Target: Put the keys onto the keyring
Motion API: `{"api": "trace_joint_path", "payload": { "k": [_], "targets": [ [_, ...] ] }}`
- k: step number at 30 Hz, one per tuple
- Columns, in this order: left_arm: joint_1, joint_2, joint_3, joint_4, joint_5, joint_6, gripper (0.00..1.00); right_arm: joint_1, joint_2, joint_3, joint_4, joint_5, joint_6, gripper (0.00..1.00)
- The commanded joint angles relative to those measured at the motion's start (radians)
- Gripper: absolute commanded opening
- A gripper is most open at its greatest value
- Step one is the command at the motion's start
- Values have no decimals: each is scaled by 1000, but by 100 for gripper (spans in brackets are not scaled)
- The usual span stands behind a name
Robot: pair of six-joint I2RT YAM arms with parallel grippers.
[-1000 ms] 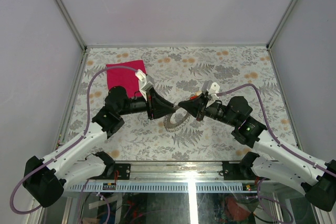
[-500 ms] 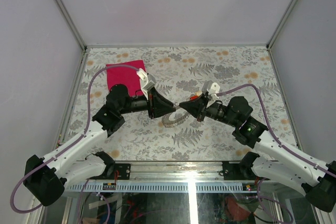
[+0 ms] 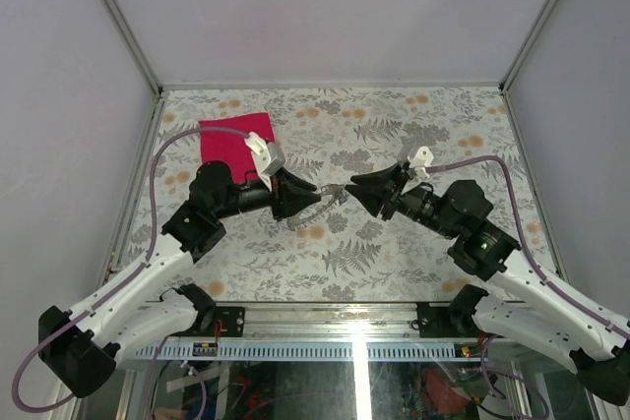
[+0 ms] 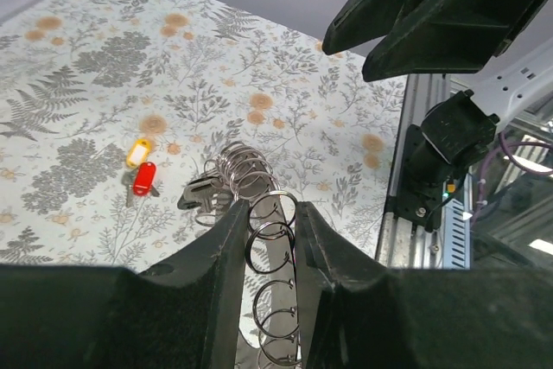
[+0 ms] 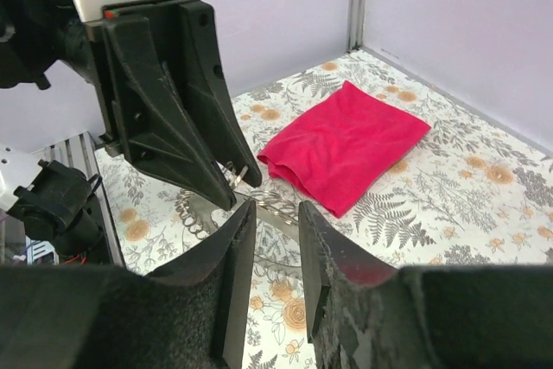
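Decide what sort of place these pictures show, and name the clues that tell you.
Probably a robotics lab test cell: a left arm and right arm bolted at the near edge of the table, plain walls on metal frame posts closing it in, and loose wiring below the front rail.

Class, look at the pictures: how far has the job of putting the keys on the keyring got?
Done: the left gripper holds the keyring between its jaws. In hand: the right gripper faces the ring, jaws apart and empty. To do: the red- and yellow-headed keys lie on the table, apart from the ring, not yet threaded.
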Motion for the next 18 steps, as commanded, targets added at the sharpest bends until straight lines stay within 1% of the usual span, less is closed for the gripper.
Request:
{"api": "trace_joint_path", "payload": {
  "k": [1, 5, 7, 11, 16, 18],
  "targets": [
    [2, -31, 23, -17, -32, 109, 0, -5, -11, 74, -56, 60, 28, 33],
    [2, -50, 3, -9, -17, 143, 0, -5, 35, 162, -196, 65, 80, 33],
    [2, -71, -24, 12, 17, 179, 0, -5, 59, 207, -260, 67, 124, 34],
    [3, -112, -61, 49, 9, 232, 0, -5, 117, 305, -402, 101, 243, 35],
    [2, -134, -75, 17, 82, 375, 0, -5, 208, 415, -565, 104, 360, 37],
    [3, -137, -73, -16, 112, 452, 0, -5, 252, 469, -623, 81, 371, 39]
  ]
}}
